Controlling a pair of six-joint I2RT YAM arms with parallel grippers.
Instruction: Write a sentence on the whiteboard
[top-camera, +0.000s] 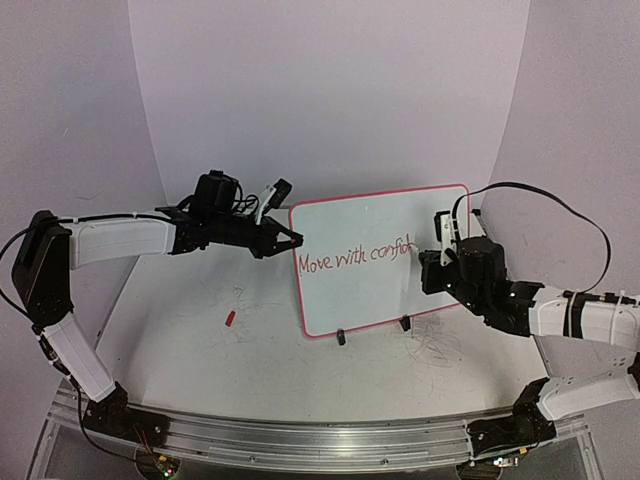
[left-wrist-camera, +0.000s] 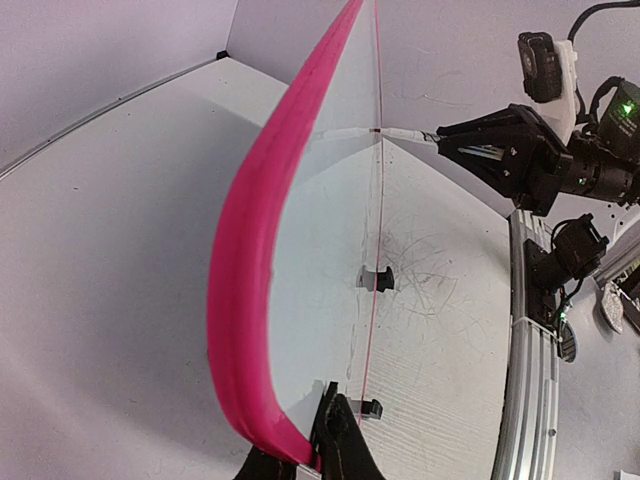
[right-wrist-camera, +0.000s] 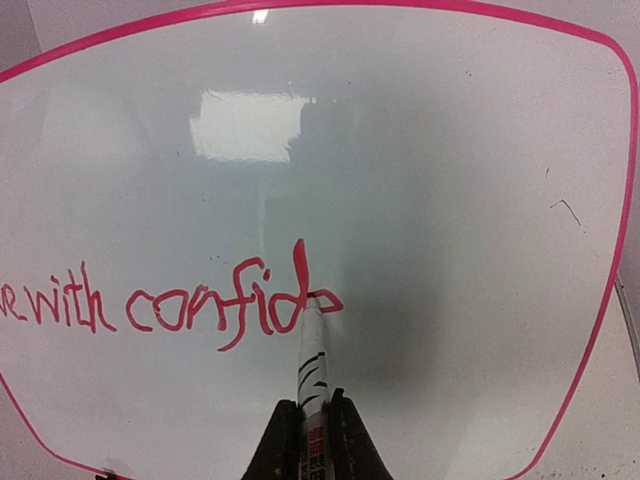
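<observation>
The glossy white red-rimmed whiteboard stands upright on the scuffed white table, its red handwritten sentence ending at "confid"; the right gripper pinches a white marker touching it, the left gripper apparently clamps its left edge

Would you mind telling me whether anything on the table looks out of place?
A small red piece, perhaps a marker cap, lies loose on the table left of the whiteboard; grey scribbles stain the table near its right foot.
</observation>
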